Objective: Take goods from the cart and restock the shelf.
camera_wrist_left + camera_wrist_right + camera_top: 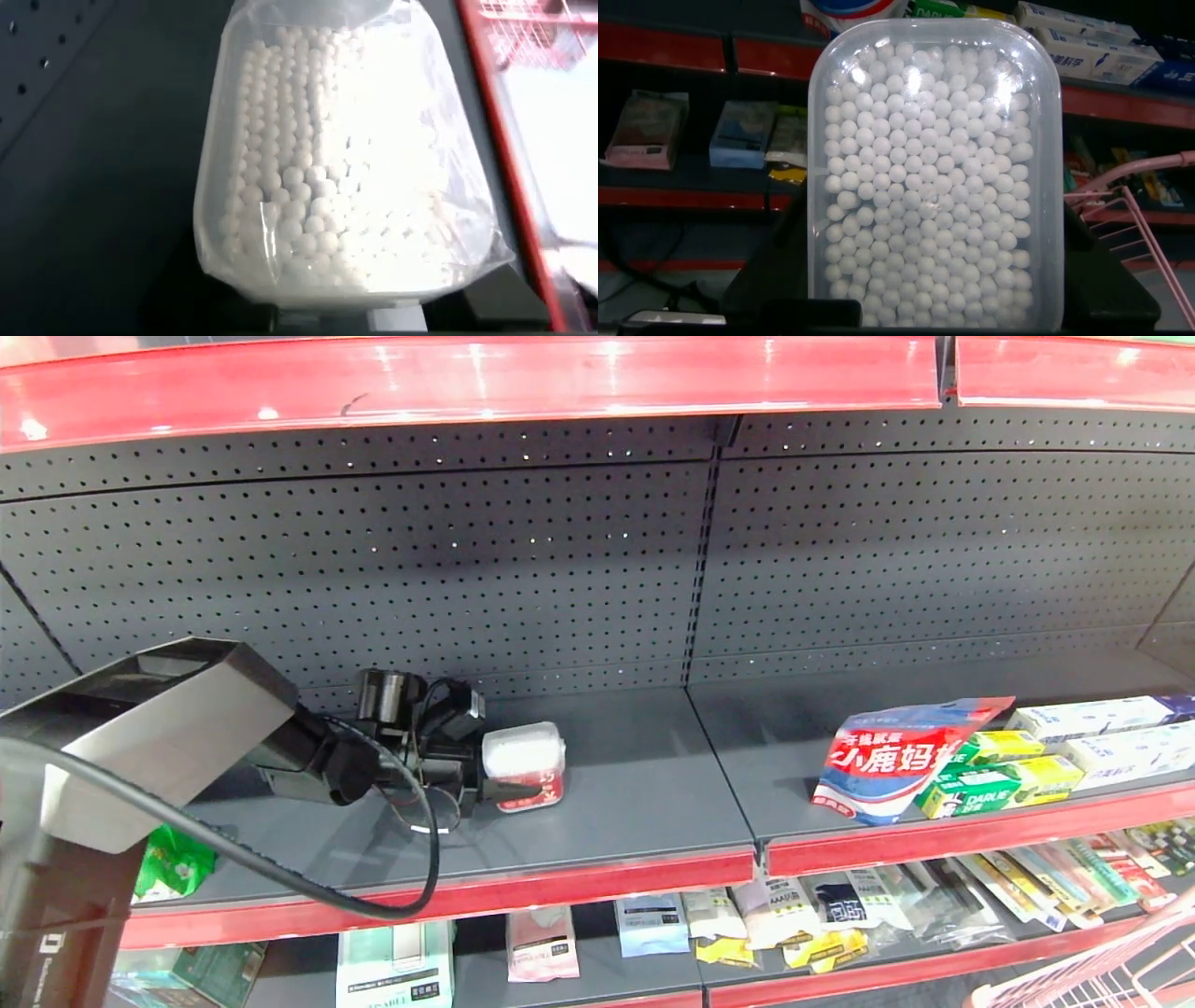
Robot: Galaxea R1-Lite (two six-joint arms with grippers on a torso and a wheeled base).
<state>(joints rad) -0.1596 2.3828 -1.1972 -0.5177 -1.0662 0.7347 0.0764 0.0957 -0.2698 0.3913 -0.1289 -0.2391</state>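
At the dark middle shelf (644, 803) a clear tub of cotton swabs (525, 749) with a red label is held by my left gripper (516, 777), which is shut on it near the shelf's left-centre. Close up, the left wrist view has the same tub (346, 168) above the shelf board. A second clear tub of cotton swabs (934, 177) is held in front of the shelves with my right gripper (938, 299) shut on it, its dark fingers (775, 271) pressing both sides.
A red, white and blue pouch (887, 756) and toothpaste boxes (1074, 747) lie at the shelf's right. A green packet (173, 863) sits far left. Packets fill the lower shelf (766, 910). The pink cart (1102, 971) is at bottom right. Bare shelf lies between tub and pouch.
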